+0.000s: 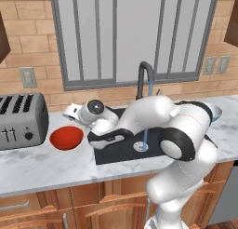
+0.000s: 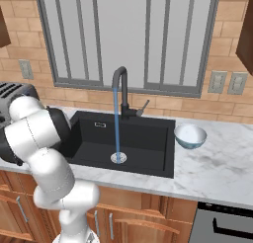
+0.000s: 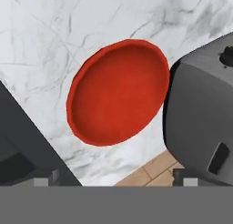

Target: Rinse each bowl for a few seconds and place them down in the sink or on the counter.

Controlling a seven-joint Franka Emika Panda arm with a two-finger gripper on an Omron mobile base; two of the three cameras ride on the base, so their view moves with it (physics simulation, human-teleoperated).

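The shallow glossy red bowl (image 1: pixel 66 138) sits upright on the white marble counter (image 1: pixel 42 165), between the toaster and the sink's left rim. My gripper (image 3: pixel 115 181) hovers above it, open and holding nothing, with the red bowl (image 3: pixel 118 92) ahead of its fingertips (image 3: pixel 41 181). The pale blue-white bowl (image 2: pixel 190 136) stands on the counter just right of the black sink (image 2: pixel 143 138). Water runs from the dark arched faucet (image 2: pixel 120 84) down to the silver drain (image 2: pixel 118 158).
A silver toaster (image 1: pixel 21 121) stands close to the left of the red bowl, and its dark body (image 3: pixel 200 118) nearly touches the bowl's rim. My own arm (image 1: pixel 153 116) arches over the sink. A brick wall and a window lie behind.
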